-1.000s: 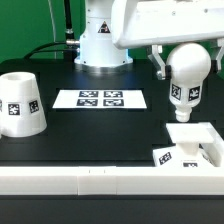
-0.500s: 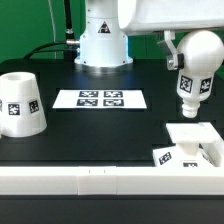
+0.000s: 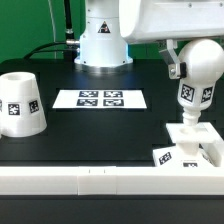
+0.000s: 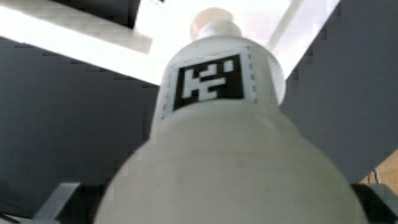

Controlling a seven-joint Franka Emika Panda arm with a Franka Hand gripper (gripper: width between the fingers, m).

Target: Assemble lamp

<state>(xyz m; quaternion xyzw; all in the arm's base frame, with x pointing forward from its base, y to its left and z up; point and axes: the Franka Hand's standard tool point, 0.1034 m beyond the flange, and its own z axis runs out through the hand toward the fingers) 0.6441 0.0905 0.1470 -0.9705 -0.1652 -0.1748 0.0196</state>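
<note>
My gripper (image 3: 197, 58) is shut on the round white bulb (image 3: 199, 78), which hangs stem-down with its tag facing forward. The stem tip sits right at the top of the low square base (image 3: 190, 143), at the exterior view's right near the front rail. In the wrist view the bulb (image 4: 222, 130) fills the frame, its tag visible, its stem pointing at the white base (image 4: 107, 45) beyond; dark fingertips (image 4: 54, 200) flank it. The cup-shaped shade (image 3: 20, 103) stands upright at the exterior view's left, far from my gripper.
The marker board (image 3: 100, 99) lies flat in the middle of the black table. A long white rail (image 3: 80, 180) runs along the front edge. The robot's white pedestal (image 3: 103, 45) stands at the back.
My gripper has carried the bulb to the exterior view's right and then down, bringing its stem onto the base. The shade and base have not moved.
</note>
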